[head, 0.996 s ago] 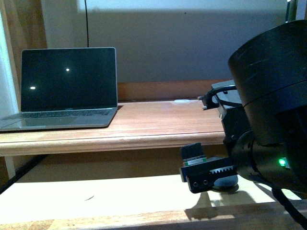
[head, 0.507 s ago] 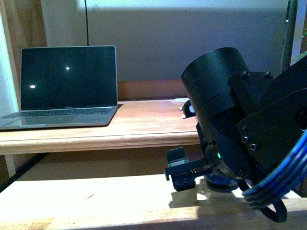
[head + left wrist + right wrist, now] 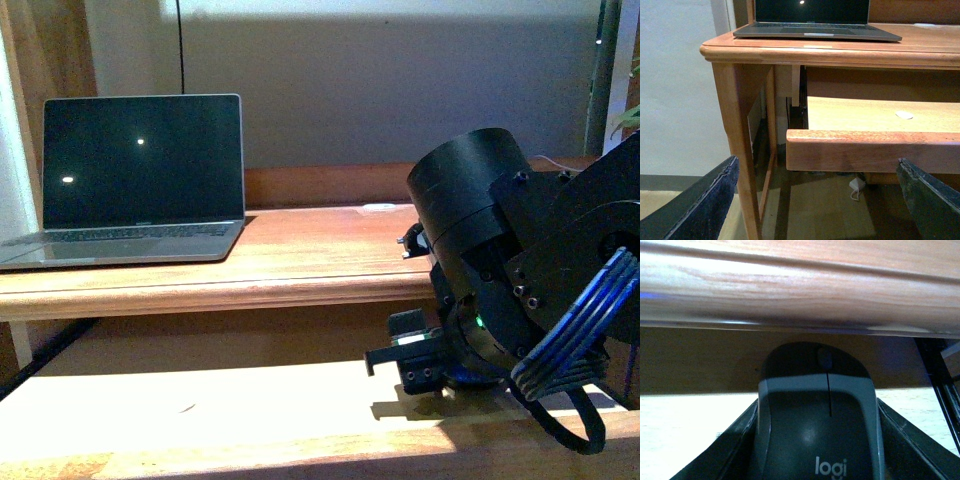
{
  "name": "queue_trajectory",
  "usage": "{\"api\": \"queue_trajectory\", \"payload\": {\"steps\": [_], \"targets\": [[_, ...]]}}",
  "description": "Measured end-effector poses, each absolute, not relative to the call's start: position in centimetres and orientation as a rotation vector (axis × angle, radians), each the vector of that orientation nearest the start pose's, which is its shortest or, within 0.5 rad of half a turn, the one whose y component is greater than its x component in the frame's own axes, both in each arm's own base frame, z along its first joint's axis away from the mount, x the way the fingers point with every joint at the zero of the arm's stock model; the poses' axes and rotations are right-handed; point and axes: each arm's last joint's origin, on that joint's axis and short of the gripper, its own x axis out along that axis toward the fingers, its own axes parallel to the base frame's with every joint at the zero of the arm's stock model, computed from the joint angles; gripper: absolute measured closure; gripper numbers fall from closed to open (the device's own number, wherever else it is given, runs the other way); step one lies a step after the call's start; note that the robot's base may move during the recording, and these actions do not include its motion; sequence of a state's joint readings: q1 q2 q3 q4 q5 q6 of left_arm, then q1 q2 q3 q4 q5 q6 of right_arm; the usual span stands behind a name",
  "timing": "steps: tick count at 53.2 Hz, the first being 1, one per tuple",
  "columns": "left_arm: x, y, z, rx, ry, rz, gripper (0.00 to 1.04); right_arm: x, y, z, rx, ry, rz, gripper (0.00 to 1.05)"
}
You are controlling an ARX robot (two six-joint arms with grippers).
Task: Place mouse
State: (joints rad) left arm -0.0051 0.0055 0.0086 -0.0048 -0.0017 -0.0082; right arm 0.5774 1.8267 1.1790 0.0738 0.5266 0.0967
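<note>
The mouse (image 3: 817, 415) is dark grey with a "logi" logo. It sits between the black fingers (image 3: 735, 442) of my right gripper (image 3: 818, 405), which is shut on it. In the front view the right gripper (image 3: 415, 365) hangs low over the light wooden pull-out tray (image 3: 200, 400), under the desk's front edge (image 3: 250, 295), and the arm hides most of the mouse. My left gripper (image 3: 815, 200) is open and empty. It is in front of the desk's left part, facing the tray's front edge near its left end.
An open laptop (image 3: 140, 180) with a dark screen stands on the desk top at the left; it also shows in the left wrist view (image 3: 815, 30). The desk edge (image 3: 790, 295) runs close above the mouse. A desk leg (image 3: 740, 135) stands near the left gripper.
The right arm has turned. Its gripper with the mouse swung left, then came back right and slightly lower over the tray. The laptop has not moved.
</note>
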Motion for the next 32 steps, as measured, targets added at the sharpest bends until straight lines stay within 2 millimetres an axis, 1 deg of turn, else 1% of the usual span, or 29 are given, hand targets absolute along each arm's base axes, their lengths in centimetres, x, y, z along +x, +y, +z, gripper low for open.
{"api": "queue_trajectory", "payload": {"steps": [6,11,14,18,21,24,27,32], "targets": [[9.8,0.0,16.6,-0.008,0.002,-0.003,0.08,33.8,20.1,21.2,-0.183,0.489,0.033,0.48],[9.8,0.0,16.6,-0.008,0.002,-0.003,0.08,33.1,19.4,21.5,-0.169,0.492,0.044,0.48],[9.8,0.0,16.6,-0.008,0.002,-0.003,0.08,32.3,18.6,22.1,-0.155,0.489,0.056,0.48],[9.8,0.0,16.6,-0.008,0.002,-0.003,0.08,30.9,17.1,23.4,-0.132,0.464,0.052,0.48],[9.8,0.0,16.6,-0.009,0.002,-0.003,0.08,29.4,15.5,25.1,-0.106,0.427,0.049,0.48],[9.8,0.0,16.6,-0.008,0.002,-0.003,0.08,28.3,14.5,26.5,-0.087,0.390,0.041,0.48],[9.8,0.0,16.6,-0.008,0.002,-0.003,0.08,27.5,14.1,28.3,-0.061,0.333,0.043,0.48],[9.8,0.0,16.6,-0.009,0.002,-0.003,0.08,27.6,15.3,30.3,-0.043,0.274,0.065,0.48]]}}
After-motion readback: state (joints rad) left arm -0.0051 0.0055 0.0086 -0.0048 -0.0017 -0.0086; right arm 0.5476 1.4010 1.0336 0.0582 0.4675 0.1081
